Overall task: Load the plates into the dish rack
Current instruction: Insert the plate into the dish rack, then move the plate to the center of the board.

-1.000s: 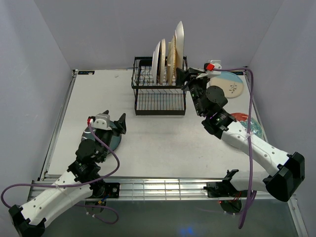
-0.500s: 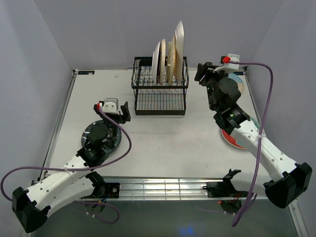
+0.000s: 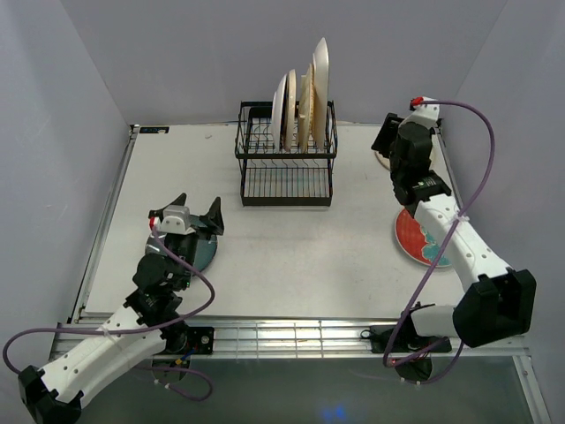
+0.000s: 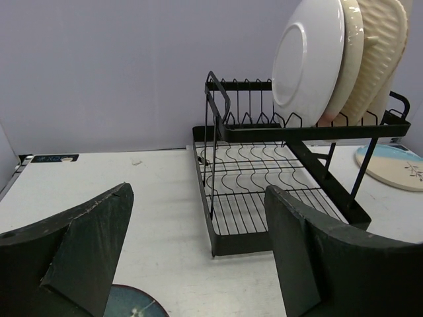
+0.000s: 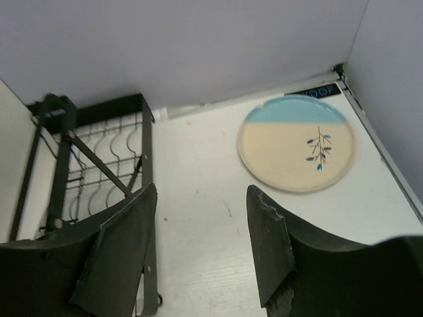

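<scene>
The black dish rack stands at the back centre with several plates upright in its upper tier. It also shows in the left wrist view. My left gripper is open and empty, hovering over the far edge of the dark teal plate, which lies flat. My right gripper is open and empty, right of the rack. It is above the cream-and-blue sprig plate, which my arm mostly hides in the top view. The red-teal floral plate lies flat under my right forearm.
Grey walls close in the table at the back and both sides. A metal rail runs along the near edge. The rack's lower grid tier holds nothing.
My right gripper has swung right, away from the rack, to above the sprig plate, uncovering the red-teal plate. My left gripper has drawn back and left over the teal plate.
</scene>
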Motion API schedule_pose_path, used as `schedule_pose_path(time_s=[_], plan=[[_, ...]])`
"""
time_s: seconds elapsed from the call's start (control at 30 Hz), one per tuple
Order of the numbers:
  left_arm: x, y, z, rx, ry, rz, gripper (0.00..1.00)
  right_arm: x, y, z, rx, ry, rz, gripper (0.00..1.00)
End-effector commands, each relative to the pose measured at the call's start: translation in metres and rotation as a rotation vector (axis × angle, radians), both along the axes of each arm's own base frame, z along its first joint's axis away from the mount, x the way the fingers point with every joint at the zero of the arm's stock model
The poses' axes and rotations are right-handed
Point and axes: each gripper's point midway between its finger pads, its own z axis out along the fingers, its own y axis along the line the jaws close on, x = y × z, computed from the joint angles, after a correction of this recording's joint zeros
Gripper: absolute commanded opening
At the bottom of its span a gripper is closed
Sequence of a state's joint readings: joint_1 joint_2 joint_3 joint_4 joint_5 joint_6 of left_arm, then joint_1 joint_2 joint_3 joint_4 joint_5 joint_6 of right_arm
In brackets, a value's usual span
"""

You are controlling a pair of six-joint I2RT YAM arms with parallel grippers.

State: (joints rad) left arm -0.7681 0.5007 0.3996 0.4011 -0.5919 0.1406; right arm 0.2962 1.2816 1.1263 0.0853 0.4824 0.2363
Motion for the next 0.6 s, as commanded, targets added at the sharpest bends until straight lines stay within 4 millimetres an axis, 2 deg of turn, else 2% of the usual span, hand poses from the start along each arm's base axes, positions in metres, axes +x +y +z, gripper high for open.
schedule_pose_path(time_s=[0.0,0.13,0.4,0.47,0.5,0.57], plan=[[-0.014,0.0,0.009,-0.005,-0.098,-0.06,0.91,0.012,-0.008,-0.017,-0.042,0.105,-0.022,0.63],[-0.015,-0.003,0.009,-0.006,-0.101,-0.075,0.91,0.025,-0.018,-0.043,-0.08,0.183,-0.037,0.63],[-0.012,-0.002,0.006,-0.003,-0.089,-0.061,0.91,0.05,-0.013,-0.101,-0.104,0.309,0.008,0.67],[-0.014,-0.001,0.009,-0.009,-0.098,-0.065,0.92,0.055,-0.01,-0.105,-0.133,0.314,0.04,0.68],[-0.015,-0.001,0.009,-0.005,-0.102,-0.069,0.93,0.059,-0.007,-0.114,-0.154,0.332,0.06,0.7],[-0.016,0.0,0.011,-0.007,-0.108,-0.069,0.94,0.066,-0.008,-0.115,-0.206,0.339,0.078,0.73]])
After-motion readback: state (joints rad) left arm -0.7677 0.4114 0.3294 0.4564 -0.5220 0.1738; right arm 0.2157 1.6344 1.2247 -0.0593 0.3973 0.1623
